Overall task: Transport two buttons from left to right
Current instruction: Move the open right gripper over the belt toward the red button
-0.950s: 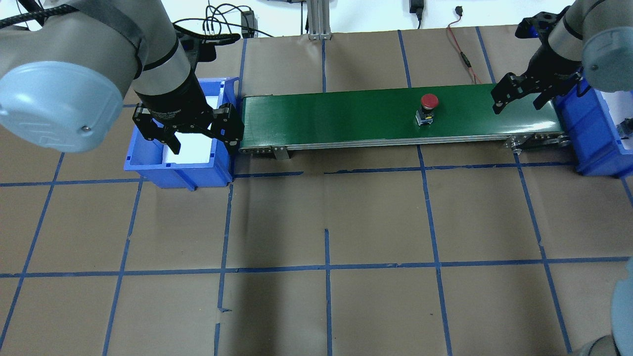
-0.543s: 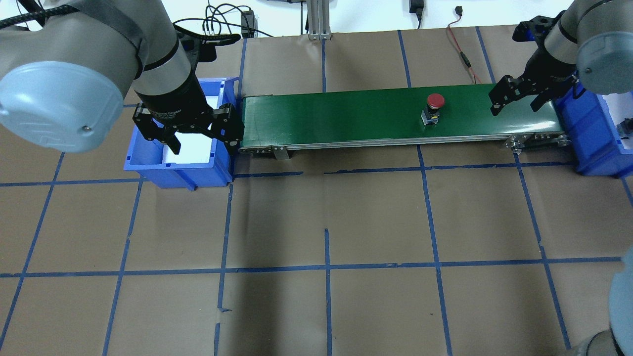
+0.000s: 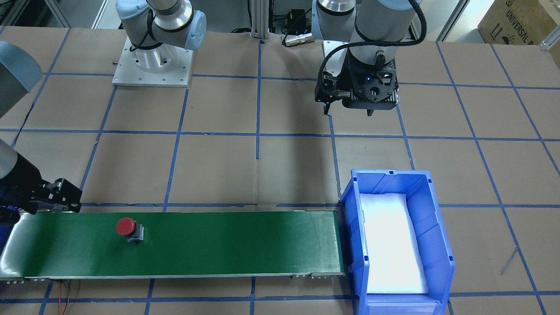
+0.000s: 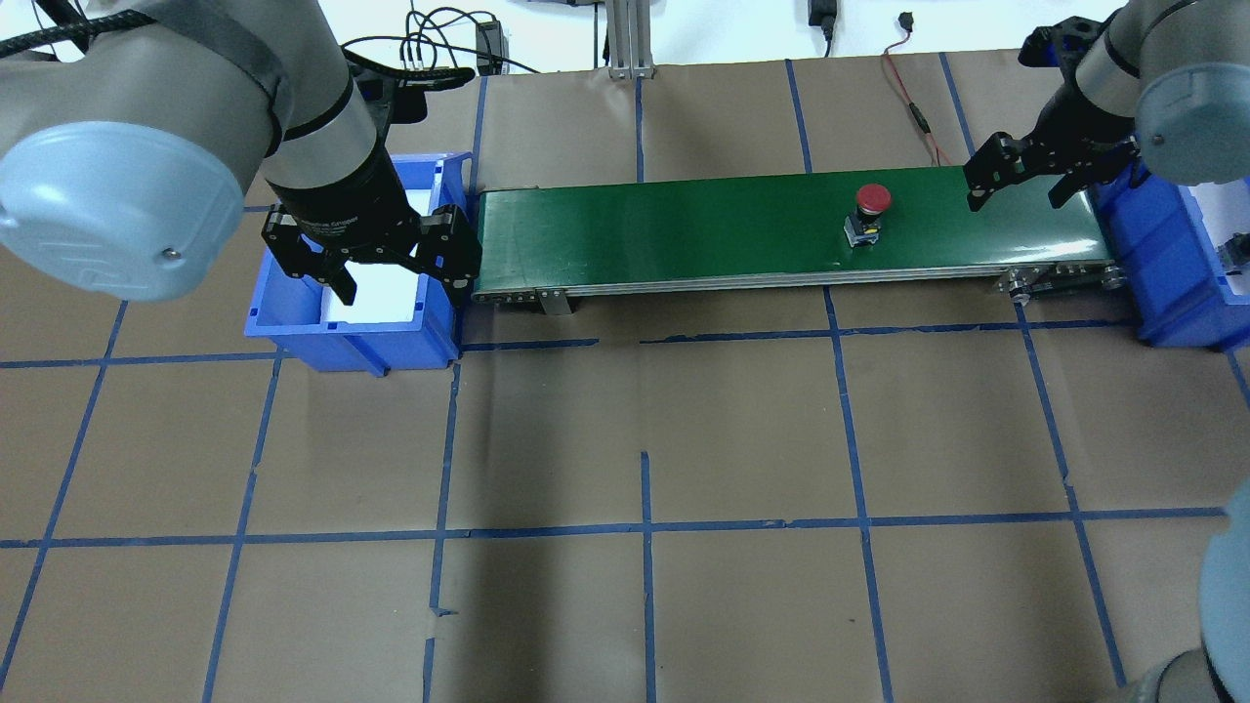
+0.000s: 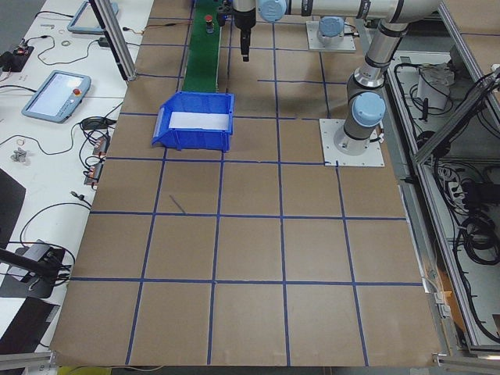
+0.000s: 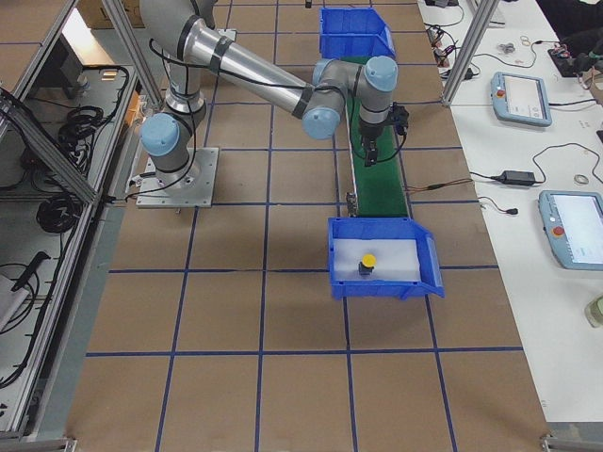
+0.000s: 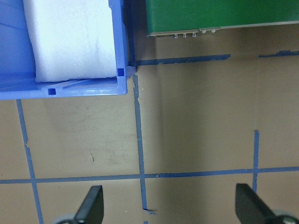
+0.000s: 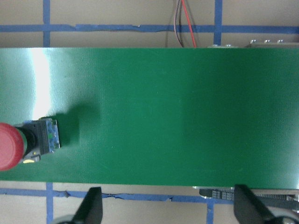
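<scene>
A red button [image 4: 870,202] on a black-grey base stands on the green conveyor belt [image 4: 684,225], right of its middle. It also shows in the front view as the red button [image 3: 126,227] and at the left edge of the right wrist view as the red button [image 8: 18,147]. A yellow button [image 6: 368,262] sits in the right blue bin [image 6: 337,256]. My right gripper [image 4: 1016,200] hangs open over the belt's right end, right of the red button and apart from it. My left gripper [image 4: 400,285] is open and empty above the table in front of the left blue bin [image 4: 283,322].
The left bin [image 3: 393,176] holds only a white foam liner. A red wire [image 4: 913,107] lies behind the belt, and cables run along the back edge. Blue tape lines grid the brown table. Tablets and cables lie on the side benches in the side views.
The red button has travelled right along the belt, closer to my right gripper. My right gripper has shifted slightly back. The left arm has not moved.
</scene>
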You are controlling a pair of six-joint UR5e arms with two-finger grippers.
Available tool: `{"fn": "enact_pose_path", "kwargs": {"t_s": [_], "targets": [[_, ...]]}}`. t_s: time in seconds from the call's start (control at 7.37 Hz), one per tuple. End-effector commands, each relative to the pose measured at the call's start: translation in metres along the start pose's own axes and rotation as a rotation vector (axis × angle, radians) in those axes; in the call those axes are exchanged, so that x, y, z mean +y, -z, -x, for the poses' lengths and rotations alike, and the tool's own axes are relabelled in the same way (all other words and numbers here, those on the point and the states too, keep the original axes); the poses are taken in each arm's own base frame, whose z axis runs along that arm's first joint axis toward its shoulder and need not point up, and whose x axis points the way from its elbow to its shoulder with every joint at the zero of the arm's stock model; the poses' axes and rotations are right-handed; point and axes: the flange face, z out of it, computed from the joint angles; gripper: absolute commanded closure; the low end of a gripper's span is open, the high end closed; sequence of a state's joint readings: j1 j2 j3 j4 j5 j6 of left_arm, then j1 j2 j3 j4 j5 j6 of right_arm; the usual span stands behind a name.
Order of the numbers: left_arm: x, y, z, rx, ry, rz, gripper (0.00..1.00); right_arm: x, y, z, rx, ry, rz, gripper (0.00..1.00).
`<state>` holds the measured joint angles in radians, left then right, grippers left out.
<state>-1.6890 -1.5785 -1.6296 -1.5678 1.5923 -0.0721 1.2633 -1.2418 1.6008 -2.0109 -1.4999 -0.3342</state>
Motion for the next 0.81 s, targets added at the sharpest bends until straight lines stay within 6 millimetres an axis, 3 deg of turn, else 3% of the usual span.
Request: {"fn": "enact_pose_path", "kwargs": {"t_s": [0.0, 0.27, 0.54, 0.68], "targets": [[0.000, 0.000, -0.001, 0.000, -0.001, -0.001, 0.00, -0.020, 0.007, -0.002, 0.016, 0.000, -0.049, 0.00], [0.000, 0.000, -0.001, 0.000, -0.001, -0.001, 0.00, -0.021, 0.005, 0.010, 0.012, 0.017, -0.048, 0.00], [0.000, 0.002, 0.000, -0.001, -0.001, -0.004, 0.00, -0.024, -0.003, 0.038, 0.007, 0.035, -0.035, 0.00], [0.000, 0.001, 0.000, -0.001, 0.000, -0.002, 0.00, -0.026, -0.004, 0.039, 0.007, 0.037, -0.035, 0.00]]}}
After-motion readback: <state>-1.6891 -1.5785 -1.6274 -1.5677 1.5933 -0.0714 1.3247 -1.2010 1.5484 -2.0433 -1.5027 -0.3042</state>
